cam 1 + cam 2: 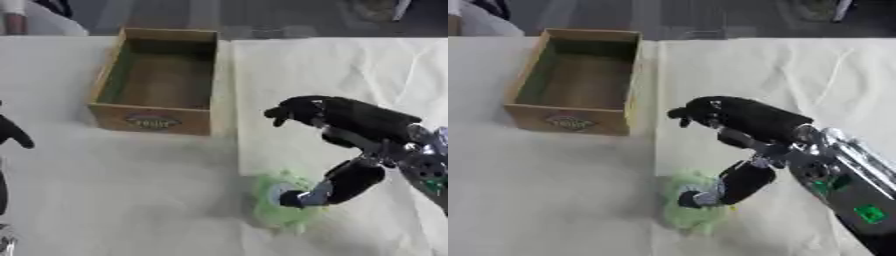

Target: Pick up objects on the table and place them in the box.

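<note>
Left eye view shows the right hand (337, 150) over a pale green frilly object (282, 201), thumb tip touching it, fingers (297, 110) spread above. Beyond the fingers stands the wooden box (157, 82) on the worktop (131, 190). For a good grasp, the fingers should lower and close around the object before lifting.

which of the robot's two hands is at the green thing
The right hand: its thumb reaches onto the green frilly object. The left hand shows only at the view's left edge, far from it.
</note>
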Controlling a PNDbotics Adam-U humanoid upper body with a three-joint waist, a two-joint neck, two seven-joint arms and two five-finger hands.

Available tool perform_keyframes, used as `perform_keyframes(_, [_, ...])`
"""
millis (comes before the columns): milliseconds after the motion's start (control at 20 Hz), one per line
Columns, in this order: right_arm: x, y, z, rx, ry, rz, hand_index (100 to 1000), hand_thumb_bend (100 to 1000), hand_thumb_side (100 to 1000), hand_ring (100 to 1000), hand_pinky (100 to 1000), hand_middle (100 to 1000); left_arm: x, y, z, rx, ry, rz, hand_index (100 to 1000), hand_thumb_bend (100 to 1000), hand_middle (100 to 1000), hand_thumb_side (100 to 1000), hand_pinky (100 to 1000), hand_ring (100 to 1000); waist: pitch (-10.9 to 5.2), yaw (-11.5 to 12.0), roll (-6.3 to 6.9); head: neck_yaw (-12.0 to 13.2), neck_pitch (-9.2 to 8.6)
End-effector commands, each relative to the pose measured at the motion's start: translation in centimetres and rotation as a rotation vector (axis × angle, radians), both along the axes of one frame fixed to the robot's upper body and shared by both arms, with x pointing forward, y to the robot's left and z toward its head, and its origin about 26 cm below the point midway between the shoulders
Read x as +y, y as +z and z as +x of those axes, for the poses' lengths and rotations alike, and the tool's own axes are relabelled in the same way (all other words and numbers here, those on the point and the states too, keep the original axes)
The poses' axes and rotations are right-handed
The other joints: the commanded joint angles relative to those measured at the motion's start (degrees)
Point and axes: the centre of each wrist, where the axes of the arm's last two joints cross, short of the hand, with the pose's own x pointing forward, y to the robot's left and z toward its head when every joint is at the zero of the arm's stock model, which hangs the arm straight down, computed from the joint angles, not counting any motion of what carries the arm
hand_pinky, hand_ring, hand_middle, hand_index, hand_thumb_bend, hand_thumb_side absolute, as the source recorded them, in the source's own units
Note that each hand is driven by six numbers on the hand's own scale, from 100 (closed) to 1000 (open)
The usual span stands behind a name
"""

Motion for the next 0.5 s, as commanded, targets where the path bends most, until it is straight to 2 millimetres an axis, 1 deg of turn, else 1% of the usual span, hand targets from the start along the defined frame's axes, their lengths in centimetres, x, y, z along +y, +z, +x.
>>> perform_keyframes(50, [0.18, 0.62, -0.34, 0.034, 0.003, -0.01, 1000, 633, 465, 973, 978, 794, 0.21, 0.78, -0.17, -0.022, -0.001, 0.021, 638, 100, 385, 950, 308, 364, -1.04, -0.03, -0.05, -0.07, -0.47])
perform_keyframes(350, [-0.05, 0.62, -0.27, 0.103, -0.034, -0.04, 1000, 563, 419, 979, 983, 807, 0.21, 0.78, -0.17, -0.022, 0.0, 0.022, 637, 100, 385, 949, 307, 364, -0.94, -0.19, -0.09, -0.03, -0.48])
perform_keyframes(500, [-0.13, 0.09, -0.32, 0.153, -0.059, -0.053, 1000, 508, 393, 983, 987, 818, 0.19, 0.8, -0.16, -0.022, 0.0, 0.022, 637, 100, 385, 948, 307, 364, -0.87, -0.18, -0.15, -0.06, -0.61])
